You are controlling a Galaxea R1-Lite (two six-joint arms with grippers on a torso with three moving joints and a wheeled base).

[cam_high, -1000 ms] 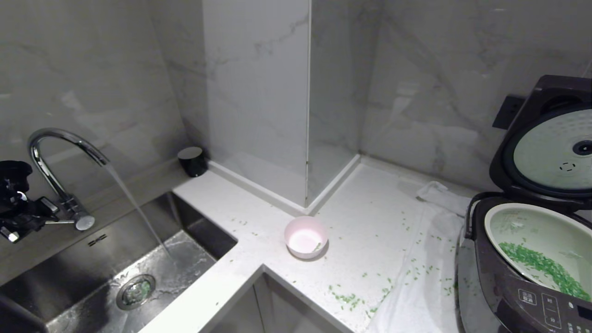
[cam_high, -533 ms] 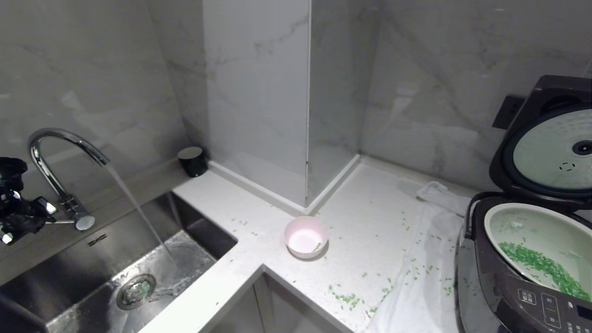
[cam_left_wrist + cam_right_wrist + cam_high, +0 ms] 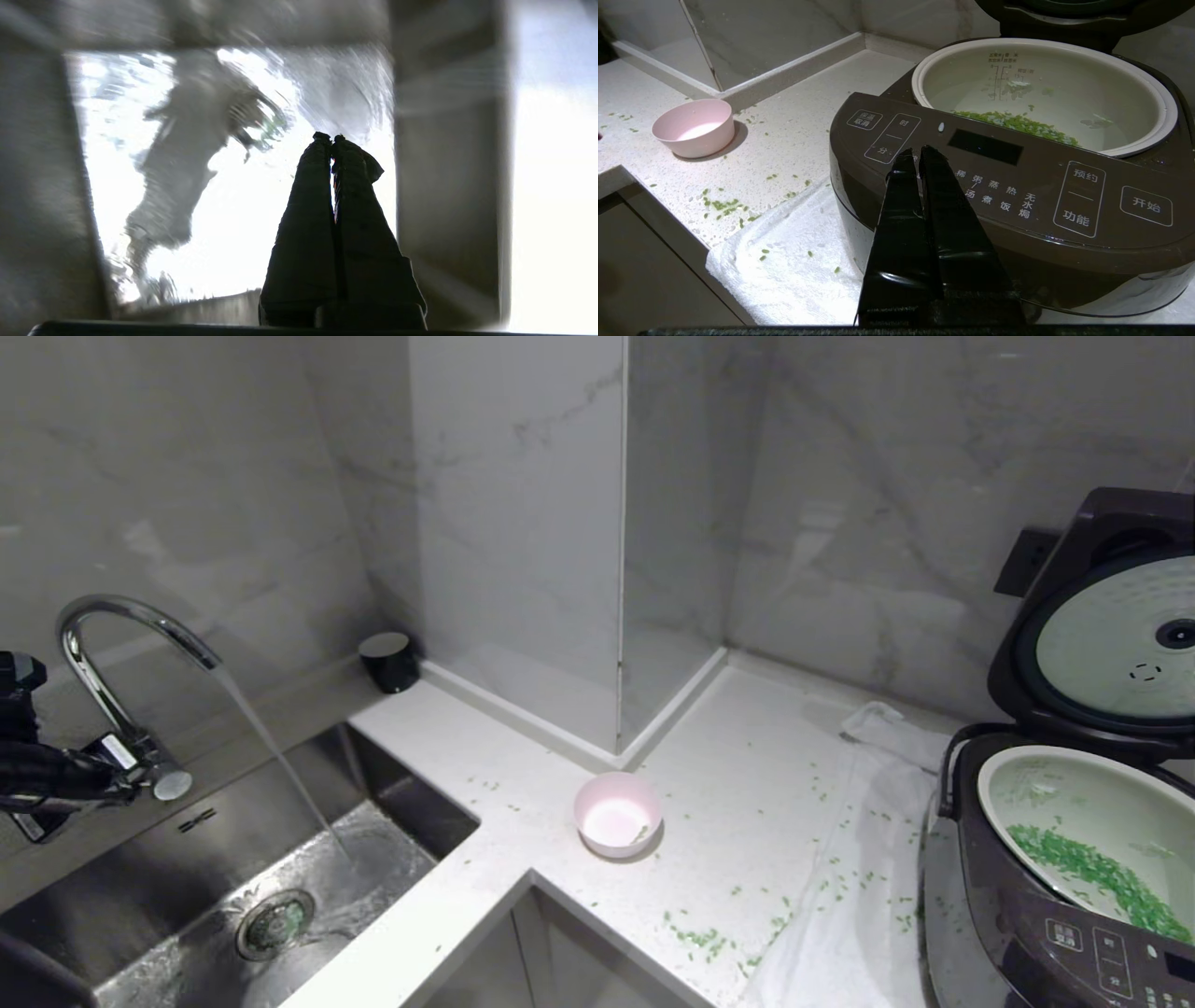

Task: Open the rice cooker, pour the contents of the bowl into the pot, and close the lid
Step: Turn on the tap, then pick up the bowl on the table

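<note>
Hovering empty with fingers pressed together above the sink [image 3: 280, 859] beside the tap [image 3: 121, 644], the left gripper [image 3: 332, 140] sits well apart from the bowl [image 3: 617, 814], set down near-empty since its grains [image 3: 1092, 873] fill the pot [image 3: 1074, 775].

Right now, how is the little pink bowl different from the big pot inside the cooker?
The bowl is small and pale pink outside; the pot is much bigger and whitish-green. The bowl stands alone on the counter; the pot sits inside the rice cooker under its raised lid. The bowl looks nearly empty; the pot holds a heap of green grains. Both are round and open on top.
</note>
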